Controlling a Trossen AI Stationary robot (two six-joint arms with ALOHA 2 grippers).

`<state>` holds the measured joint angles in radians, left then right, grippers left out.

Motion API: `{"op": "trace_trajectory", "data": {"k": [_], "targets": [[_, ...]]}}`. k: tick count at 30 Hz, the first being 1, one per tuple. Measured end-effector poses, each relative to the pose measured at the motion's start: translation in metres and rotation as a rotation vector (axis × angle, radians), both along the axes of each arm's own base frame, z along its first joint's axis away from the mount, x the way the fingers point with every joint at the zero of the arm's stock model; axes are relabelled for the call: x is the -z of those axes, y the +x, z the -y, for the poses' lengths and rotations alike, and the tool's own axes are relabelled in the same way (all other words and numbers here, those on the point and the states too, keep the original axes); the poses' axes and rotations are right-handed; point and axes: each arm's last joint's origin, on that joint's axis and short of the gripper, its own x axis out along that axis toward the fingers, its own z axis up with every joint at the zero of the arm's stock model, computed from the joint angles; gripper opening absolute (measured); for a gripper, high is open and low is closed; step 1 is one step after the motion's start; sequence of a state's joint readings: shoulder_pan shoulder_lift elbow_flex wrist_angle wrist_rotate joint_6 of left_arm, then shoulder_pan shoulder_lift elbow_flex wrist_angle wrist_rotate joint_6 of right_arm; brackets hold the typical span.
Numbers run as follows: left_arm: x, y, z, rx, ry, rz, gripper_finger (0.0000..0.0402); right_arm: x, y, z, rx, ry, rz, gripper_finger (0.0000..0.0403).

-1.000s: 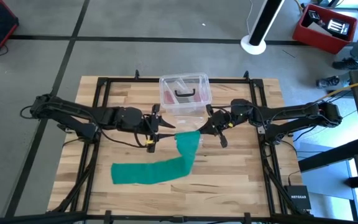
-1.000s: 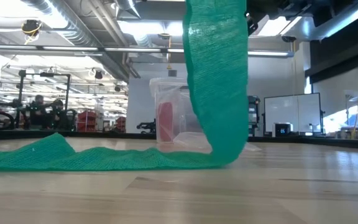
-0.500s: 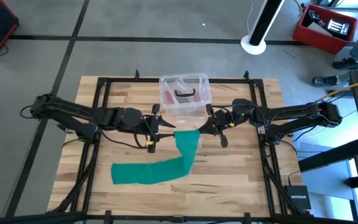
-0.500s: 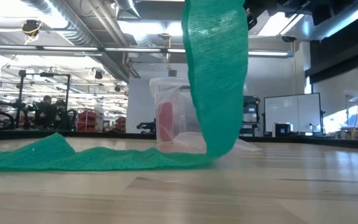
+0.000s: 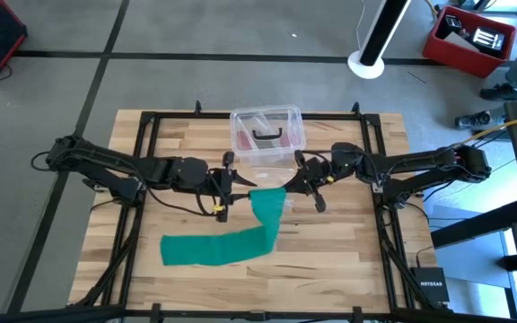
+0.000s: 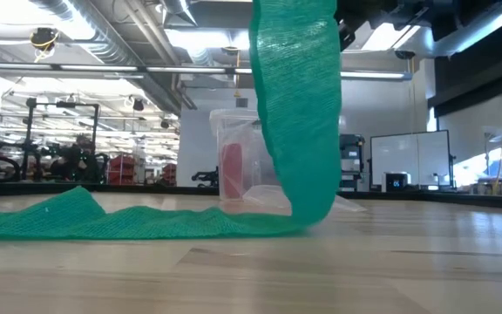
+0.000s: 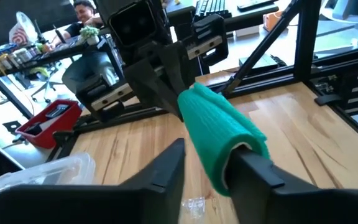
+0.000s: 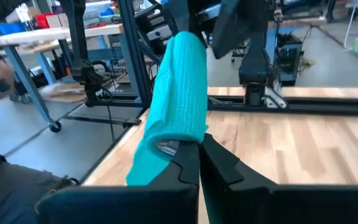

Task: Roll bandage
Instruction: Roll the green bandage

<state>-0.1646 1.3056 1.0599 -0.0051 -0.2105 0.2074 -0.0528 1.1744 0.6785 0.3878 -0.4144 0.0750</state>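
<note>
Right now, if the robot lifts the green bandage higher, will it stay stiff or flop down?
Probably flop. The bandage hangs limp from where the right gripper pinches it and curves onto the table. It looks like thin mesh, so likely light. The trailing end would probably drag along.

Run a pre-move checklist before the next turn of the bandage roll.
1. Right gripper shut on the bandage end: ok.
2. Left gripper fingers either side of the bandage roll; firm grip: cannot tell.
3. Bandage lifted between both grippers, a strip hanging to the table: ok.
4. Loose tail flat on the table, no tangles: ok.
5. Clear plastic box apart from the hanging strip, behind it: ok.
6. Roll wound evenly: cannot tell.
</note>
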Motion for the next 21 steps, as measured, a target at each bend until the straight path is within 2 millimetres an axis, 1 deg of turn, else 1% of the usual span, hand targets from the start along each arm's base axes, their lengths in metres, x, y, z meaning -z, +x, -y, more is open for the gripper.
{"op": "trace_trajectory", "data": {"k": [3, 5, 7, 10, 13, 15, 17, 18, 20, 21], "targets": [[0.001, 0.000, -0.001, -0.010, 0.002, -0.006, 0.0031, 0.000, 0.000, 0.000, 0.016, 0.063, -0.024, 0.0023], [0.001, 0.000, -0.002, -0.022, 0.004, -0.007, 0.0012, 0.001, 0.000, 0.001, 0.055, 0.074, -0.035, 0.0044], [0.001, 0.000, -0.003, -0.040, 0.004, -0.005, 0.0014, -0.004, -0.002, 0.003, 0.084, 0.046, -0.051, 0.0070], [-0.003, -0.002, -0.004, -0.096, 0.022, 0.014, 0.0011, -0.024, -0.010, 0.005, 0.144, -0.048, -0.076, 0.0111], [-0.009, -0.007, -0.006, -0.133, 0.047, 0.041, 0.0006, -0.051, -0.028, 0.008, 0.263, -0.193, -0.175, 0.0146], [-0.015, -0.010, -0.008, -0.160, 0.068, 0.069, 0.0008, -0.067, -0.042, 0.010, 0.348, -0.262, -0.273, 0.0164], [-0.020, -0.013, -0.009, -0.183, 0.089, 0.101, 0.0009, -0.079, -0.054, 0.011, 0.386, -0.278, -0.367, 0.0176], [-0.022, -0.013, -0.009, -0.189, 0.104, 0.114, 0.0008, -0.083, -0.059, 0.011, 0.393, -0.259, -0.393, 0.0180], [-0.025, -0.013, -0.009, -0.203, 0.128, 0.141, 0.0005, -0.085, -0.066, 0.010, 0.385, -0.208, -0.418, 0.0185], [-0.027, -0.013, -0.010, -0.207, 0.141, 0.157, 0.0005, -0.081, -0.067, 0.009, 0.360, -0.182, -0.432, 0.0185]]}}
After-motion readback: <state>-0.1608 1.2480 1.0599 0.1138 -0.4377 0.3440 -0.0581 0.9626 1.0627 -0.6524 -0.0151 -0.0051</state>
